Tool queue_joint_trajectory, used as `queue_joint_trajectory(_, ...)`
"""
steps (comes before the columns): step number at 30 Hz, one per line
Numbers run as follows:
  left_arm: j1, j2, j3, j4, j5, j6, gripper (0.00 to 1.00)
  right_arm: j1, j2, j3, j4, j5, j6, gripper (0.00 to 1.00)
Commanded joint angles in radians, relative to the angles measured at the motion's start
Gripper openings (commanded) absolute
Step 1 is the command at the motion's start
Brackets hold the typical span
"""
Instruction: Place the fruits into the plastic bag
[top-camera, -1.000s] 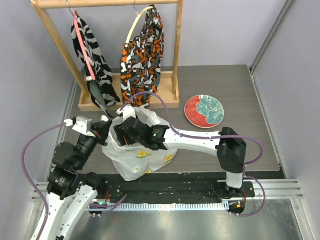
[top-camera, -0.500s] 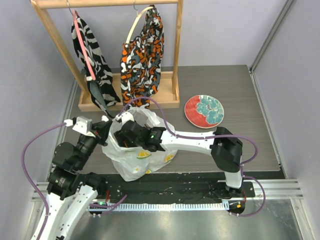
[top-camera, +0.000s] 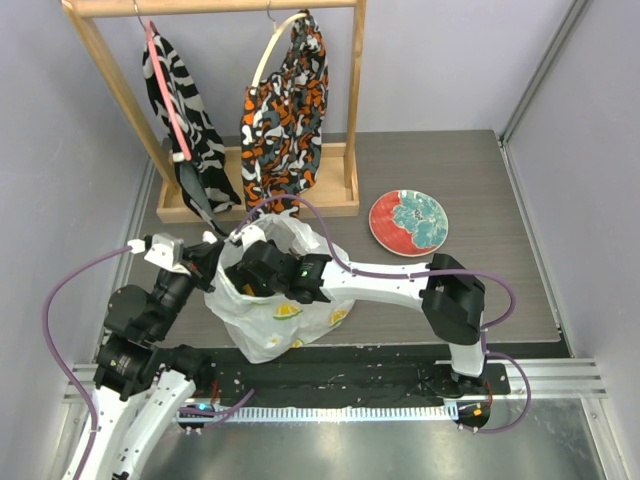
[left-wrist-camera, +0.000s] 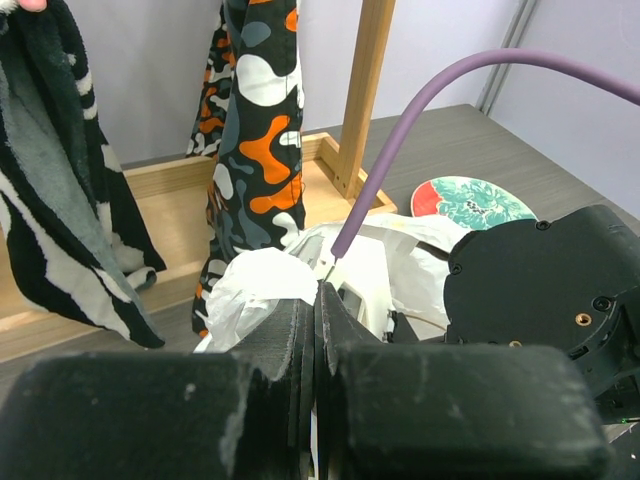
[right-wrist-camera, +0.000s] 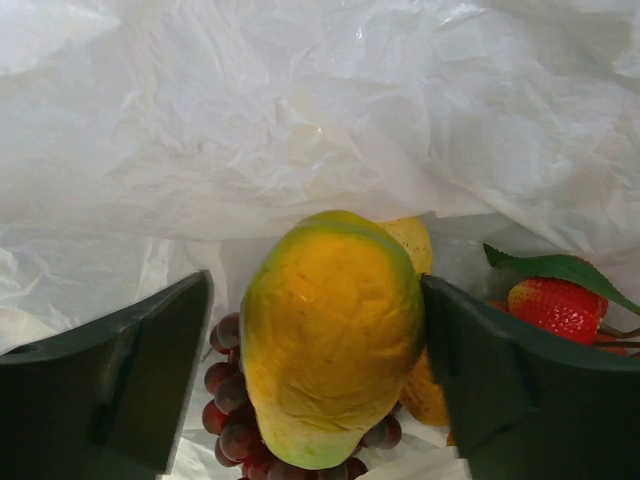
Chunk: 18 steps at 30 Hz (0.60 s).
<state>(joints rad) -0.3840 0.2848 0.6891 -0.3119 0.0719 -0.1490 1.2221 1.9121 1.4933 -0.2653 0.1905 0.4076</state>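
The white plastic bag (top-camera: 268, 322) has yellow fruit-slice pictures on it and sits crinkly and open at the top. Inside, the orange-green mango (right-wrist-camera: 330, 345) is in the middle, over the dark purple grape bunch (right-wrist-camera: 232, 425). The yellow lemon (right-wrist-camera: 416, 248) peeks out just behind it. The red berries (right-wrist-camera: 556, 306) lie to the right

— What are the arms built from?
— Glossy white shell links between chunky black joint housings, on both the left arm (top-camera: 125, 435) and the right arm (top-camera: 390, 283). A thin purple cable (top-camera: 60, 290) loops out at the left arm's nine o'clock, and a second purple cable (top-camera: 508, 300) at the right arm's three o'clock.
— Any markings?
— A small green light (top-camera: 297, 268) on the right wrist and a brass-coloured screw (left-wrist-camera: 583, 320) in its round black housing.
— And the fingers?
— The left fingers (left-wrist-camera: 150, 410) are matte black and pitted. The right fingers (right-wrist-camera: 110, 390) are smooth dark slabs.
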Motion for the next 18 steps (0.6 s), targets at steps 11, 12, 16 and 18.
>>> queue_joint_trajectory(11,-0.003,-0.015,0.007,0.020,-0.009,0.006,0.00,-0.059,-0.171,-0.024,0.092,-0.011,-0.001,1.00)
queue_joint_trajectory(12,-0.001,-0.016,0.007,0.020,-0.011,0.006,0.00,-0.067,-0.208,-0.033,0.107,-0.020,0.000,1.00)
queue_joint_trajectory(16,-0.003,-0.019,0.007,0.019,-0.017,0.008,0.00,-0.093,-0.297,-0.091,0.166,-0.068,0.019,1.00)
queue_joint_trajectory(18,-0.003,-0.026,0.007,0.019,-0.026,0.008,0.00,-0.092,-0.332,-0.110,0.163,-0.080,0.023,1.00)
